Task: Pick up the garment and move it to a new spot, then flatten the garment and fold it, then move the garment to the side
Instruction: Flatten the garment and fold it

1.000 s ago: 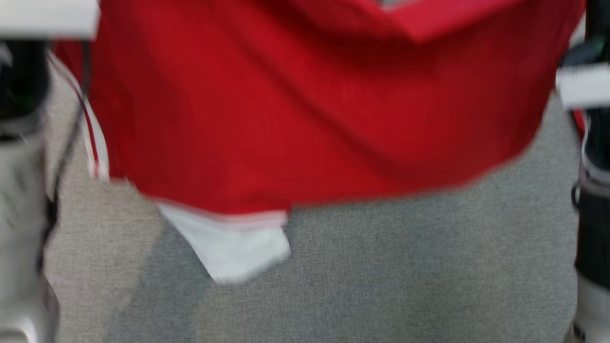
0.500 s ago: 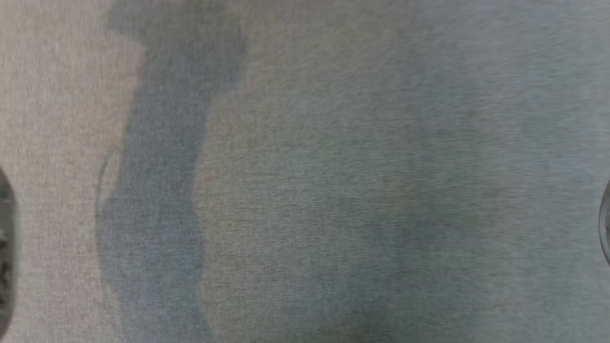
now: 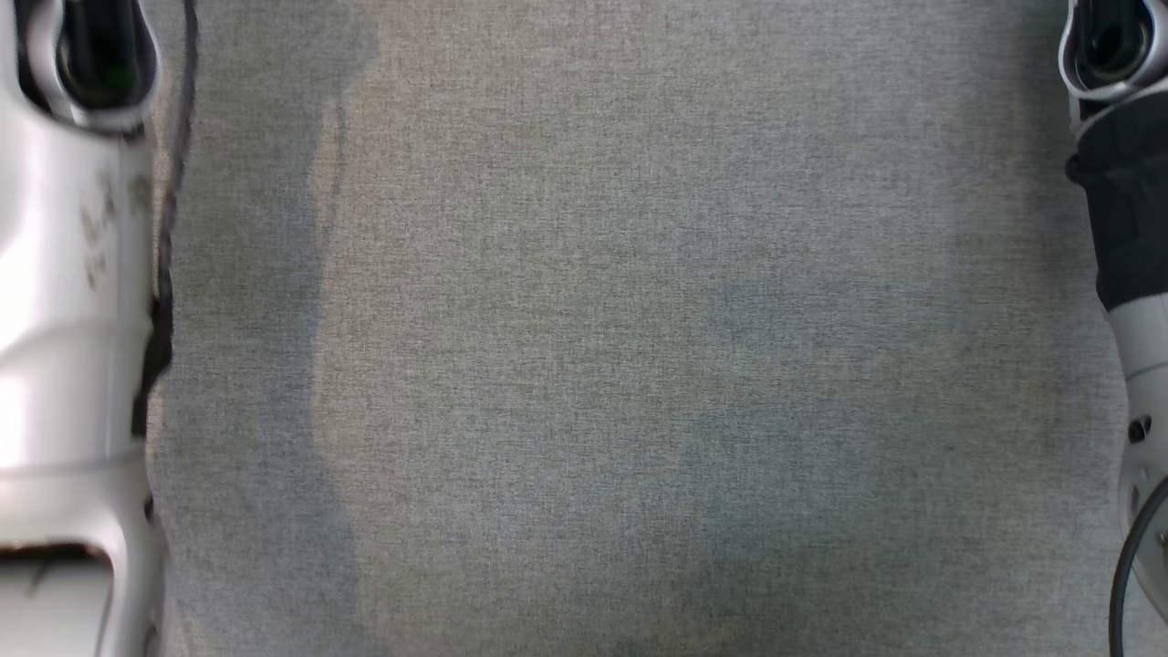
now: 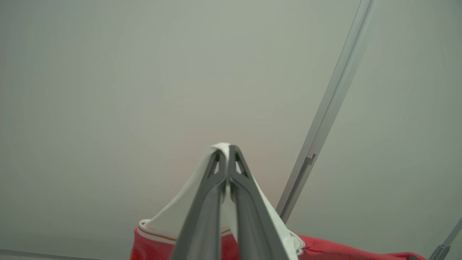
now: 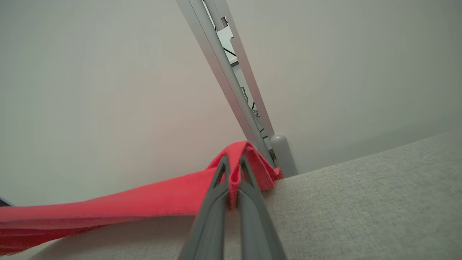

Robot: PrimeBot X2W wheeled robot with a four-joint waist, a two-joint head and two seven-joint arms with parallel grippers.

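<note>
The garment is red with white trim. In the left wrist view my left gripper (image 4: pixel 226 148) is shut on a white trimmed part of the garment (image 4: pixel 169 216), with red cloth hanging below it. In the right wrist view my right gripper (image 5: pixel 234 159) is shut on a red fold of the garment (image 5: pixel 144 200), which stretches away to the left just above the grey cloth surface (image 5: pixel 361 202). In the head view the pale left forearm (image 3: pixel 64 301) runs along the left edge and the dark-and-pale right forearm (image 3: pixel 1127 237) along the right edge.
Grey woven cloth covers the table (image 3: pixel 593 347) across the head view, with soft shadows on it. Behind the table stand pale walls and a grey metal post (image 5: pixel 231 83); a similar slanted post (image 4: pixel 325 119) appears in the left wrist view.
A second ago the red garment hung across the top of the head view; the picture has since shifted, and bare grey cloth with both forearms at the edges fills it now.
</note>
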